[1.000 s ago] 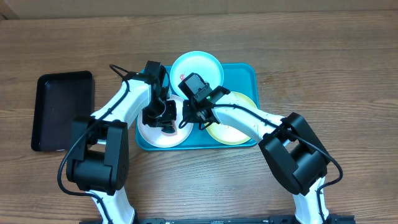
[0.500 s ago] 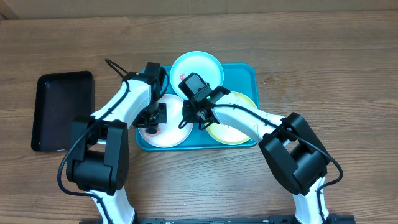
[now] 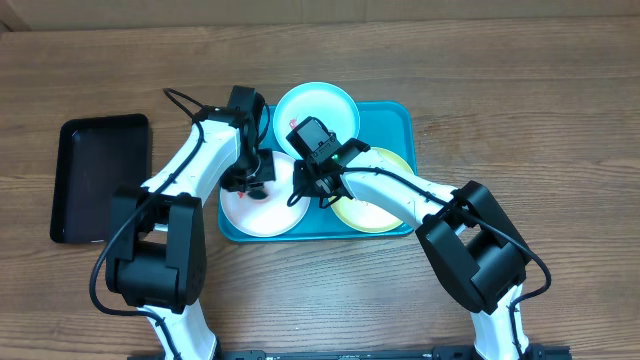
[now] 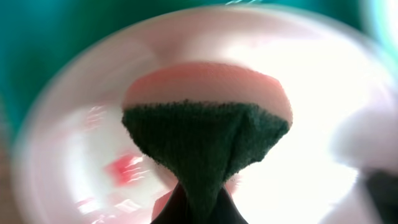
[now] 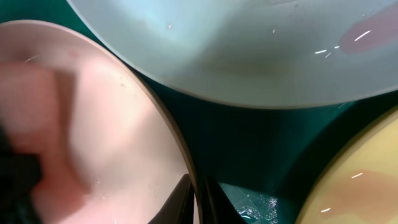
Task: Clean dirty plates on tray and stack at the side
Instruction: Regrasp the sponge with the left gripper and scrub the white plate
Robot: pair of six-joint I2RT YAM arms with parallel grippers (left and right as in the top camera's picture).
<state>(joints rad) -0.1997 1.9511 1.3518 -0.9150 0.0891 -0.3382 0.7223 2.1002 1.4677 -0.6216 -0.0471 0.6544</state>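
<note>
The white plate (image 3: 255, 215) lies at the front left of the turquoise tray (image 3: 395, 120), with a red smear (image 4: 124, 169) on it. My left gripper (image 3: 252, 185) is shut on a green and pink sponge (image 4: 205, 137) pressed onto this plate (image 4: 311, 93). My right gripper (image 3: 300, 190) is shut on the white plate's right rim (image 5: 198, 199); the plate (image 5: 112, 124) fills the left of the right wrist view. The light blue plate (image 3: 320, 105) sits at the back with a reddish smear (image 5: 364, 34). The yellow-green plate (image 3: 385, 205) sits at the right.
A smaller black tray (image 3: 100, 175) lies on the wooden table to the left of the turquoise tray. The bare tray floor (image 5: 261, 149) shows between the three plates.
My left gripper has carried the sponge across the white plate, first to the left, then toward the back. The right gripper and all three plates have stayed put.
</note>
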